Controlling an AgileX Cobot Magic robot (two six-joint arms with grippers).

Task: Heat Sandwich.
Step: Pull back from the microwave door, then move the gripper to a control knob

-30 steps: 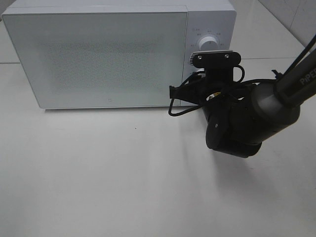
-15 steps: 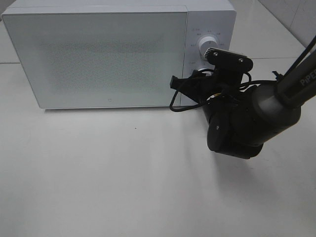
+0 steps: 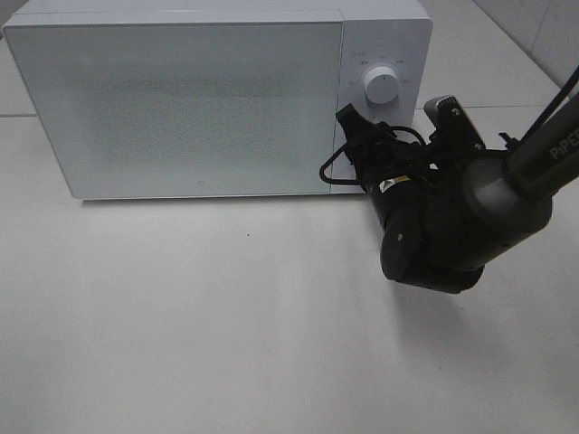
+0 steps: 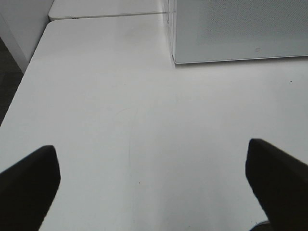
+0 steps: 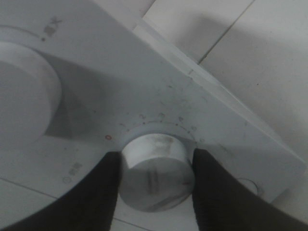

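"PiPER" is printed on the right arm (image 3: 543, 149). The microwave (image 3: 199, 108) has its door closed, so where the sandwich is cannot be told. Only the right wrist view shows the right gripper (image 5: 156, 168) with its fingers (image 5: 103, 192) clamped on the lower knob (image 5: 156, 175), which has a ring of tiny scale marks. The left gripper (image 4: 154, 178) hangs over the table (image 4: 120, 96) with its fingers (image 4: 29, 183) wide apart.

My right arm (image 3: 452, 226) comes in from the right edge and reaches toward the far side, wrist rolled so the camera bracket (image 3: 450, 122) sits tilted on its right flank, cables looped on the left. On that arm the right gripper (image 5: 156, 161) is partly closed, dark fingers (image 5: 94, 192) pressed on opposite sides of the lower dial (image 5: 156, 180). Out on the left, my left gripper (image 4: 154, 185) points toward the far side, jaws spread wide, fingertips (image 4: 29, 185) at the wrist view's two edges.
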